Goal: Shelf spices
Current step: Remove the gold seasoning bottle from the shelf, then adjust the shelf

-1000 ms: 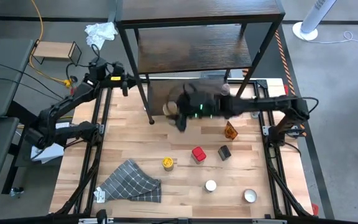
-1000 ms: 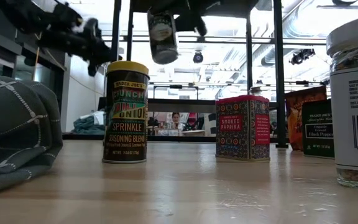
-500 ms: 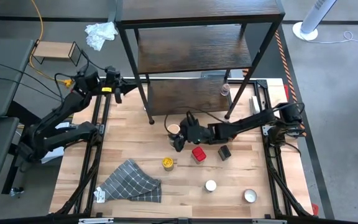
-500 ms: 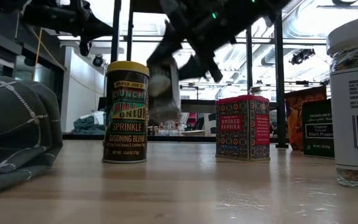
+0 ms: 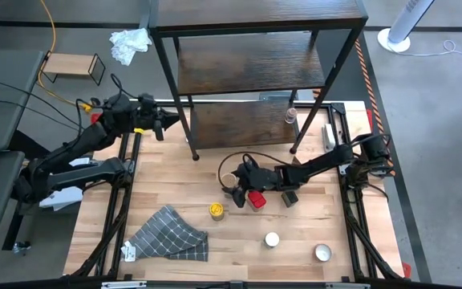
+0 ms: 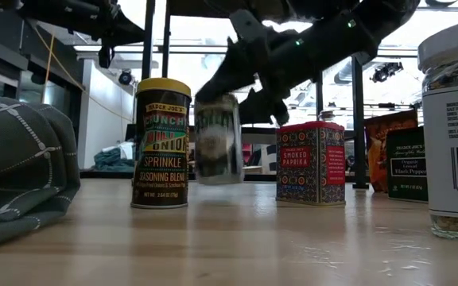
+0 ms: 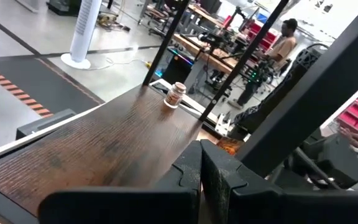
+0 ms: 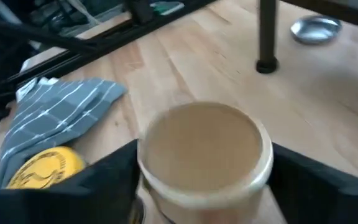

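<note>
Right hand (image 5: 237, 193) fingers wide either side of tan-lid jar (image 8: 204, 155), grip unclear, left hand (image 7: 199, 180) shut nr shelf (image 5: 255, 64)

My right gripper (image 5: 237, 191) sits mid-worktop (image 5: 175, 172), before the shelf (image 5: 251, 64). A jar (image 8: 204, 158) stands between its fingers, a tin (image 5: 256, 198) just beside.

Worktop (image 5: 175, 172): bare wood at 9 o'clock of centre, open passage there. Centre crowded: right gripper (image 5: 236, 193) with tan-lid jar (image 8: 204, 155) between its jaws, red tin (image 5: 256, 199) just beside, dark jar (image 5: 289, 197) at 3 o'clock. Yellow-lid jar (image 5: 216, 210) near, 6 o'clock. Grey cloth (image 5: 169, 234) blocks 7 o'clock corner. Shelf (image 5: 251, 64) legs bar 12 o'clock; small bottle (image 7: 176, 95) on lower board.
</note>
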